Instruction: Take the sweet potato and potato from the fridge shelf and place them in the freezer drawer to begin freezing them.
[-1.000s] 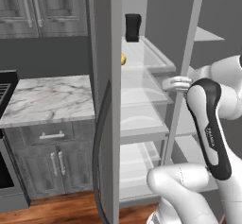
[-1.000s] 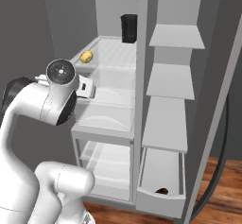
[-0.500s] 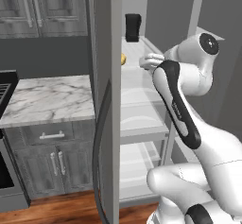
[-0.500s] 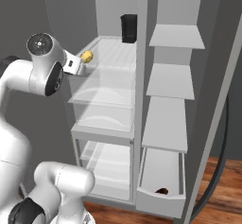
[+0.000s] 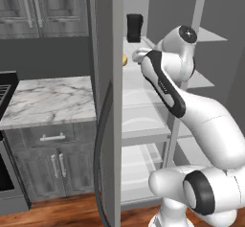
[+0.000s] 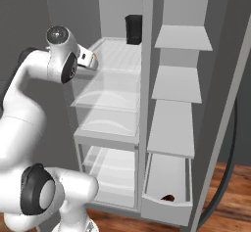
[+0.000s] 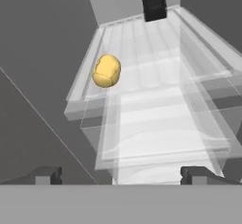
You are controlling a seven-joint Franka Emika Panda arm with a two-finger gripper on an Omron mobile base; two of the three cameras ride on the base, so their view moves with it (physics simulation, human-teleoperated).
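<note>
One potato (image 7: 106, 70), yellow and rounded, lies on the fridge shelf (image 7: 142, 53), near that ribbed panel's left edge as the hand view shows it. One dark upright container (image 7: 152, 0) stands at the back of the same shelf, well apart from the potato. One gripper (image 7: 124, 174) hangs in front of the shelf's clear lip, its two fingertips (image 7: 46, 175) spread wide apart with nothing between them. One freezer drawer (image 6: 166, 204) stands pulled out at the bottom of the right-hand compartment, holding one small dark brown item (image 6: 167, 197) on its floor; whether this is the sweet potato cannot be told. Three plain grey shelves (image 6: 177, 83) sit above the drawer.
</note>
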